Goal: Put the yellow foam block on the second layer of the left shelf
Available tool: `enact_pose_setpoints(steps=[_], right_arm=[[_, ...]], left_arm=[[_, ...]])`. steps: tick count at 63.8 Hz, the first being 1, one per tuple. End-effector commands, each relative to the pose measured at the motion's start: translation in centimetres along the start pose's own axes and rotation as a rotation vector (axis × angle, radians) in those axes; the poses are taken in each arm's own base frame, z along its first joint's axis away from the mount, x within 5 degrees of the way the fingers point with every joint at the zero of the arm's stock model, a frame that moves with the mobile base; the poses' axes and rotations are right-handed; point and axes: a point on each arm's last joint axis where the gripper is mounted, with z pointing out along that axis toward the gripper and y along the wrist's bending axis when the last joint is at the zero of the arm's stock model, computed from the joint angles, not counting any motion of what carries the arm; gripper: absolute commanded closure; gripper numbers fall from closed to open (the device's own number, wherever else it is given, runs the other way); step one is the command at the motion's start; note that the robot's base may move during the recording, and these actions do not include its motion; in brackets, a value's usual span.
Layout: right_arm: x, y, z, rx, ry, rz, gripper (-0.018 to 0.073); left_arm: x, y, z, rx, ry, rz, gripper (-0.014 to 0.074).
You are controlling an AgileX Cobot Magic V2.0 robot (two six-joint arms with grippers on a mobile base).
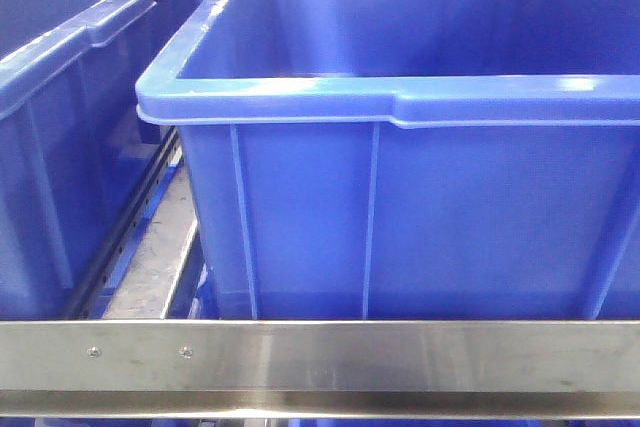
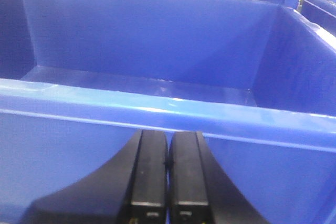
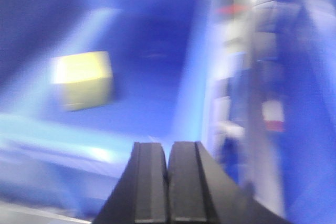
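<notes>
While big blue bins point(image 1: 420, 177) sit on a steel-railed shelf point(image 1: 320, 357), the yellow foam block point(image 3: 84, 80) lies loose inside one bin, and the left gripper point(image 2: 168, 182) and right gripper point(image 3: 168, 182) each hover with jaws pressed together, holding nothing.

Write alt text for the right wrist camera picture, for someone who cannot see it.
A bright yellow cube-shaped foam block lies on the floor of a deep blue plastic bin, in a motion-blurred picture. The robot's black right gripper juts in from the bottom edge, fingers pressed together and holding nothing. Blurred shelving streaks down the right side.
</notes>
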Motion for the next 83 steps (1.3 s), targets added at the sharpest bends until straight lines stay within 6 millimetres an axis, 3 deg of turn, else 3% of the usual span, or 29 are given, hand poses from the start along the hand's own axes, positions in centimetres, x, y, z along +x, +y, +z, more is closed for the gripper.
enact_pose_setpoints(steps=[1,18,83], right_arm=[[-0.4,-0.2,-0.7,0.039,-0.155,0.001,0.0503],[1.9,-0.1,0.0,0.053,-0.284,-0.004,0.0503],[1.8,-0.1,-0.1,0.052,-0.3,-0.004,0.0503]], left_arm=[[0.1,-0.1,0.1,0.014,-0.052,-0.006,0.046],[0.1,-0.1,0.1,0.014,-0.052,-0.006,0.046],[0.1,-0.1,0.1,0.014,-0.052,-0.006,0.046]])
